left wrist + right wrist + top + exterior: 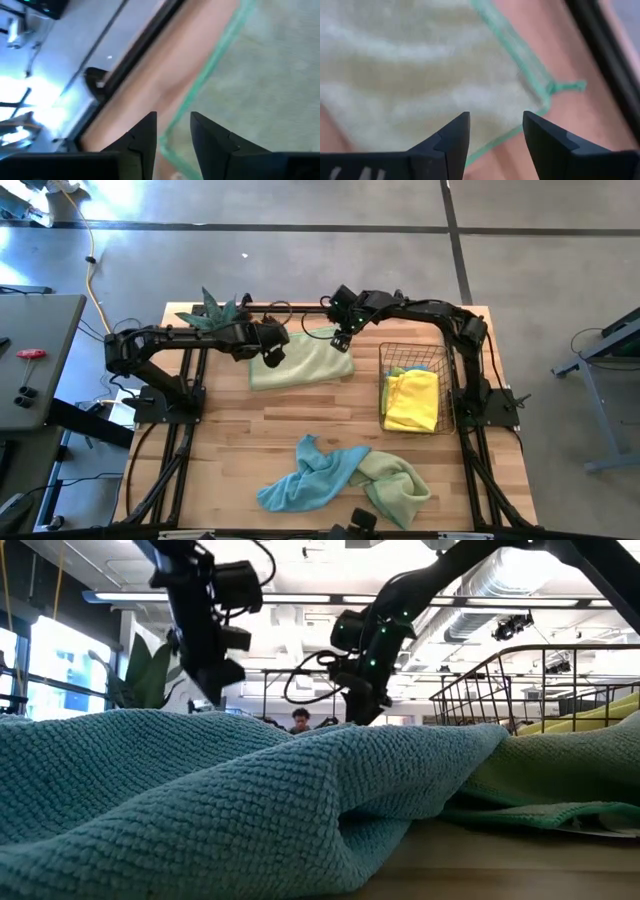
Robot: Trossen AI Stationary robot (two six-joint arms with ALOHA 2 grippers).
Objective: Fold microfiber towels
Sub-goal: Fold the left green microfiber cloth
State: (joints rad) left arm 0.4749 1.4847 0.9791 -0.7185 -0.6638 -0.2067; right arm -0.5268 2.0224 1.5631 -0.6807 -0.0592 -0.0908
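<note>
The whole wooden counter point(240, 440) is laid out only in the high view, where a pale green towel point(305, 365) is seen spread flat at the far side, between the two arms. The left pincer point(270, 357) is placed over that towel's left edge and the right pincer point(341, 342) over its far right corner. Whether the fingers are parted cannot be read from above; that is settled by the wrist views. In the left wrist view the left pincer point(173, 131) is shown with its two dark fingers apart, nothing between them, above the towel's green-stitched edge point(210, 70) and bare wood. In the right wrist view the right pincer point(495, 131) is likewise shown open and empty, just above the towel's corner point(547, 90), whose green hem is seen ending in a small loop. The low view is filled by a light blue towel point(200, 790) lying crumpled close to the lens, with a lime green towel point(550, 785) touching it on the right; in the high view the same pair is seen bunched together at the counter's near edge. A dark wire basket point(385, 395) is stood at the right side of the counter, and a folded yellow towel point(412, 402) is held inside it, with a strip of blue cloth visible at its far end. A green potted plant point(215, 310) is set at the far left corner.
</note>
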